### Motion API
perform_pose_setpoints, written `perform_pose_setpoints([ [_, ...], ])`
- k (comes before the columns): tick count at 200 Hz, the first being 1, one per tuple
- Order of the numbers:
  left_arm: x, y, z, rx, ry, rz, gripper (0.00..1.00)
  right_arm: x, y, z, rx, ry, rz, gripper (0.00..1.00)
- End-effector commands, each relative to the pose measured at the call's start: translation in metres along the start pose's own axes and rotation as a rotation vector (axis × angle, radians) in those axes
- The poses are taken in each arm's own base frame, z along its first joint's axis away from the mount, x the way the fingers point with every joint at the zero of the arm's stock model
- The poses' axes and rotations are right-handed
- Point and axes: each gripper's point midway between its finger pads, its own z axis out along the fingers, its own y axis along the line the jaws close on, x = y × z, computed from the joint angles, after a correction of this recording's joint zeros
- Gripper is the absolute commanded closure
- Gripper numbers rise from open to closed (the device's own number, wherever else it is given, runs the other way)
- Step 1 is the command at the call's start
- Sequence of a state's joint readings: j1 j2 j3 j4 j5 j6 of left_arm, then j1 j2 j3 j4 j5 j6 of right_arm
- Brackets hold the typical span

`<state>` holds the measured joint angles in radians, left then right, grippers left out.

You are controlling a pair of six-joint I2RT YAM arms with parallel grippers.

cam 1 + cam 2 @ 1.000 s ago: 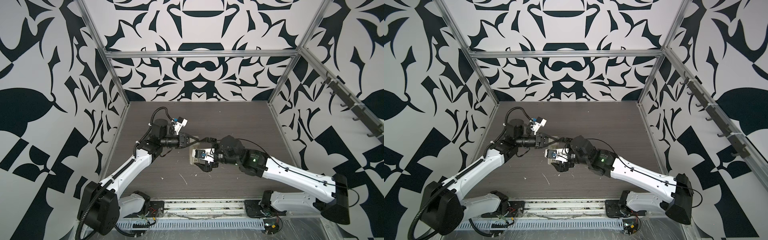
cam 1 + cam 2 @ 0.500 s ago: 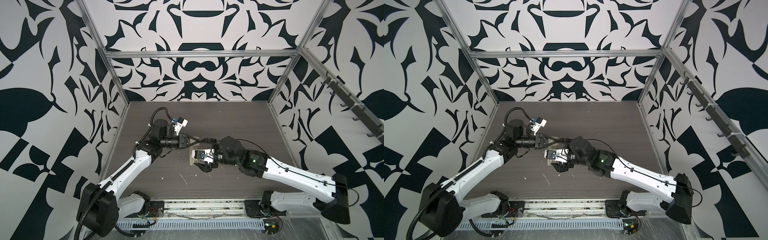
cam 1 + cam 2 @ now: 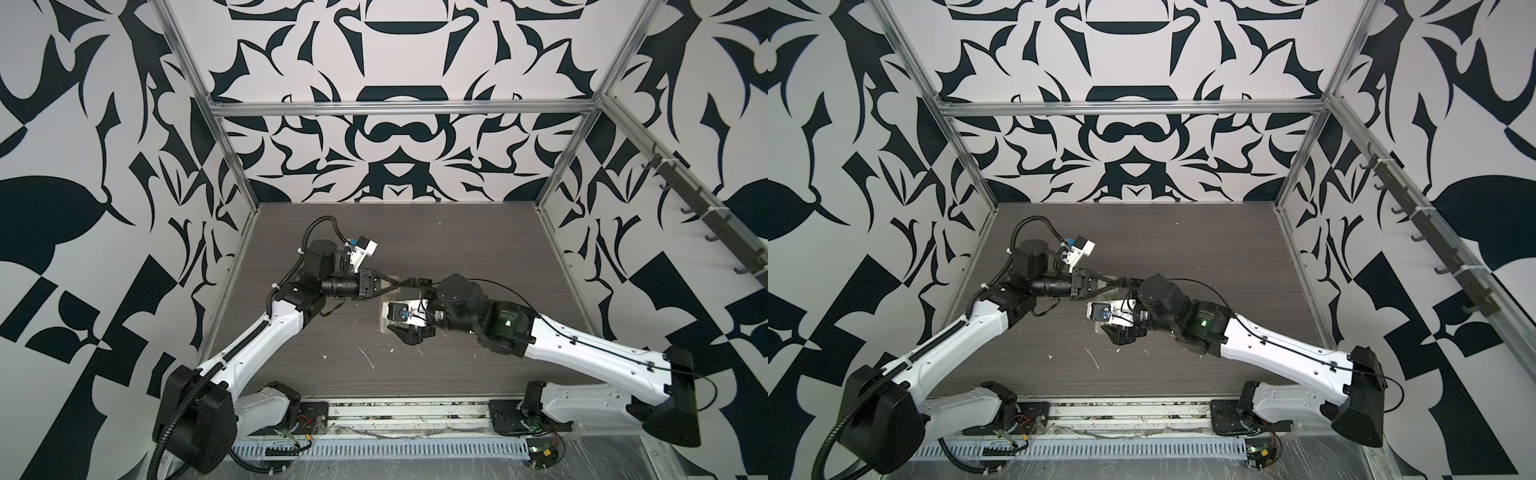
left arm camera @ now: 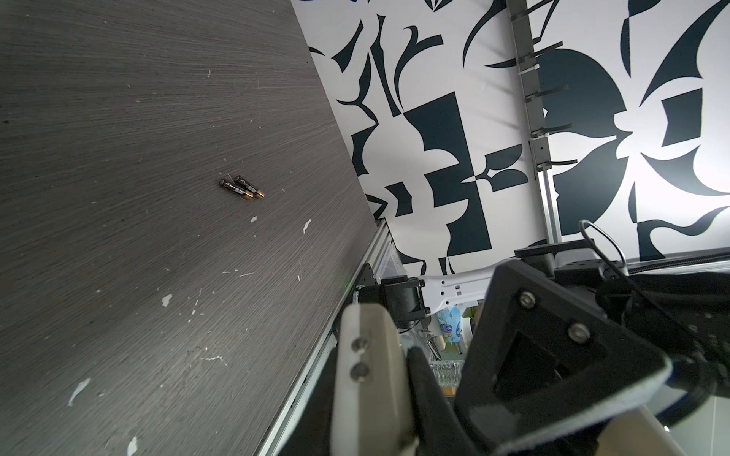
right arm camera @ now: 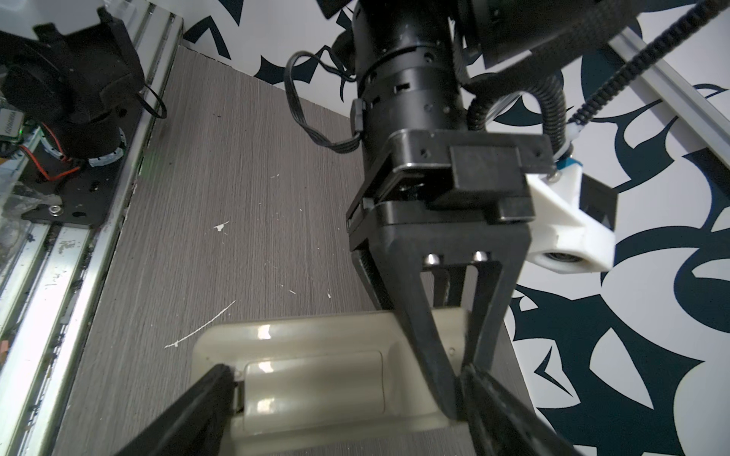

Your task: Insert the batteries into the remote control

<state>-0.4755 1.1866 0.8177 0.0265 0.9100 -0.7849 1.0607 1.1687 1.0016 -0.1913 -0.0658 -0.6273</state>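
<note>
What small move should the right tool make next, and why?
Probably close the right tool slightly to push at the cover: it still sits on the remote control, the shut left tool touches one end, and the batteries lie on the table.

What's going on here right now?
The left gripper is shut on the far end of the remote control, which it holds back-up above the table. The right gripper is open, its fingers straddling the remote lengthwise. Both batteries lie side by side on the table, untouched, so nothing is loaded yet.
</note>
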Motion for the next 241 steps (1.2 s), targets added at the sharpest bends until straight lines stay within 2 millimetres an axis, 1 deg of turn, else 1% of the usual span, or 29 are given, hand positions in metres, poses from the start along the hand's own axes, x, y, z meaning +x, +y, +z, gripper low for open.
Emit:
perform_pose_setpoints([
  [1, 0.006, -0.016, -0.004, 0.045, 0.022, 0.025, 1.00, -0.013, -0.012, -0.003, 0.041, -0.015, -0.022, 0.06],
  [59, 0.008, -0.022, -0.006, 0.056, 0.026, 0.030, 1.00, -0.013, -0.009, -0.005, 0.037, -0.007, -0.045, 0.06],
  [116, 0.009, -0.026, -0.007, 0.064, 0.031, 0.034, 1.00, -0.016, -0.006, -0.008, 0.030, -0.021, -0.056, 0.03],
  [174, 0.009, -0.029, -0.008, 0.070, 0.039, 0.032, 1.00, -0.013, -0.005, -0.008, 0.040, -0.002, -0.081, 0.01],
  [241, 0.011, -0.026, -0.008, 0.061, 0.048, 0.027, 1.00, -0.011, -0.004, -0.008, 0.052, 0.016, -0.109, 0.01],
])
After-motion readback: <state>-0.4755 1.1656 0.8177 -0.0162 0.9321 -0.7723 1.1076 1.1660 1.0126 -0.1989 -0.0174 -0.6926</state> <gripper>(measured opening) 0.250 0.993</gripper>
